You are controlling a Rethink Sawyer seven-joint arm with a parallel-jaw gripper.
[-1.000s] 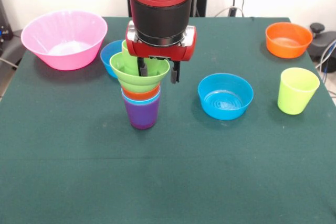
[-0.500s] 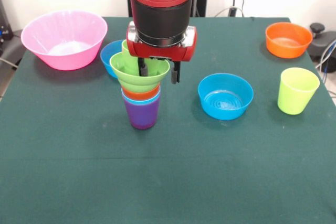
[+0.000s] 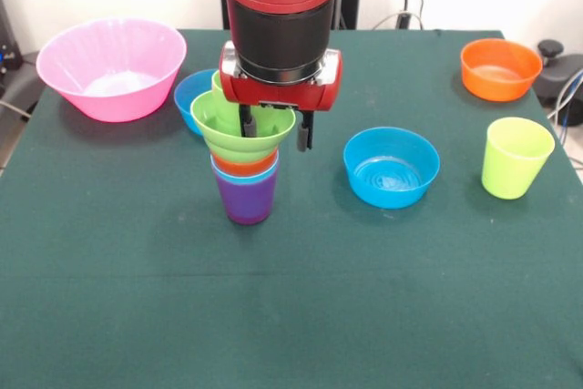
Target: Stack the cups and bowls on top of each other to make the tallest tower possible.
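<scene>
Green table; tower stands upright, mouths up.

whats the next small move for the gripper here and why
Probably lift straight up: the gripper stands open, one finger inside the green cup and one outside its rim, and that cup already sits nested atop the tower.

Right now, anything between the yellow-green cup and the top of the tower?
Yes: the gripper itself hangs at the tower, one finger inside the stepped green cup on top, one outside its rim. On the table, the blue bowl sits between the yellow-green cup and the tower; a lifted carry would likely clear it.
</scene>
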